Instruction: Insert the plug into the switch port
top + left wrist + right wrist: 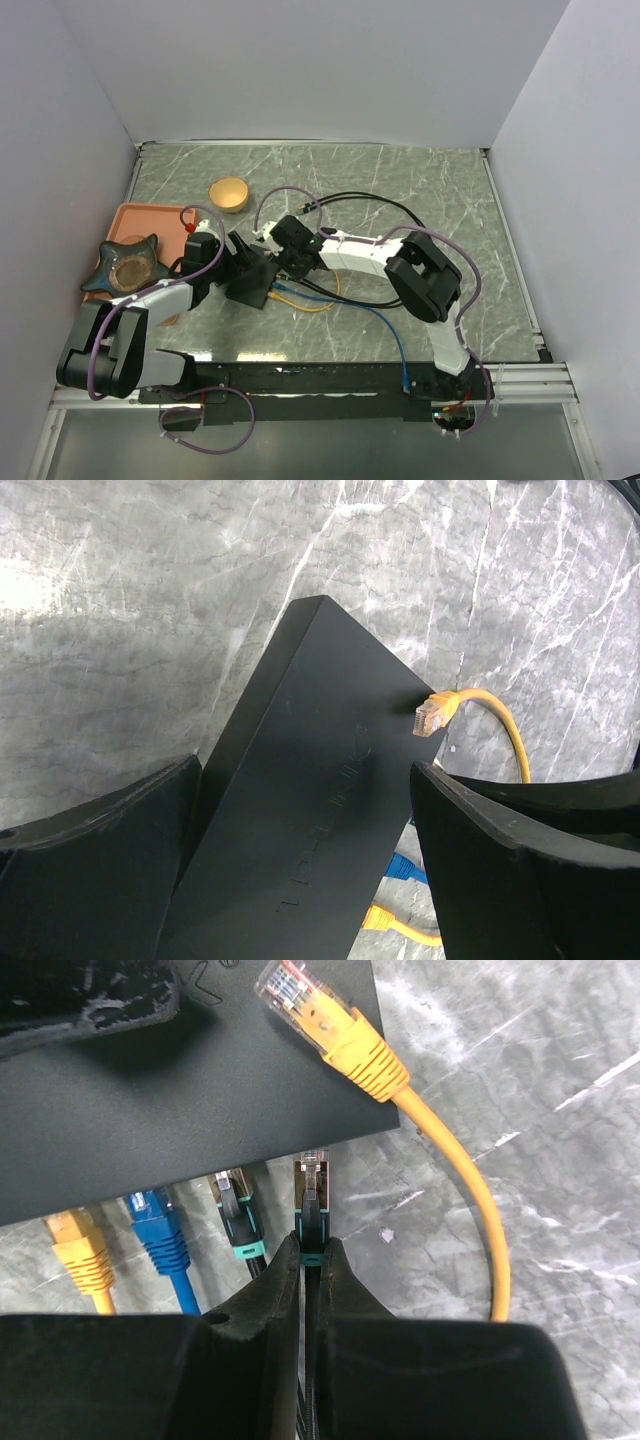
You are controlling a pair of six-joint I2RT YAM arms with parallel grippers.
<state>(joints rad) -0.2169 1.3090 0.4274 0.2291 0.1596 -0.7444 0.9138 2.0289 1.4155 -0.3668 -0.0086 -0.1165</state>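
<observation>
The switch (pixel 170 1100) is a flat matte-black box; it also shows in the left wrist view as the switch (pixel 300 780) and from above as the switch (pixel 252 282). My left gripper (pixel 303 775) is open at it, one finger (pixel 110 860) above its top. My right gripper (pixel 312 1252) is shut on a black plug with teal bands (pixel 312 1205); its tip sits just short of the port edge, near the switch's right corner. Yellow (pixel 82 1255), blue (pixel 157 1230) and black-teal (pixel 237 1222) plugs sit in the ports beside it.
A loose yellow plug (pixel 325 1022) lies on the switch's top, its cable curving down to the right. Black, blue and yellow cables (pixel 385 325) trail over the marble table. An orange tray (pixel 140 222), a star-shaped dish (pixel 125 265) and a small bowl (pixel 229 193) stand at the left.
</observation>
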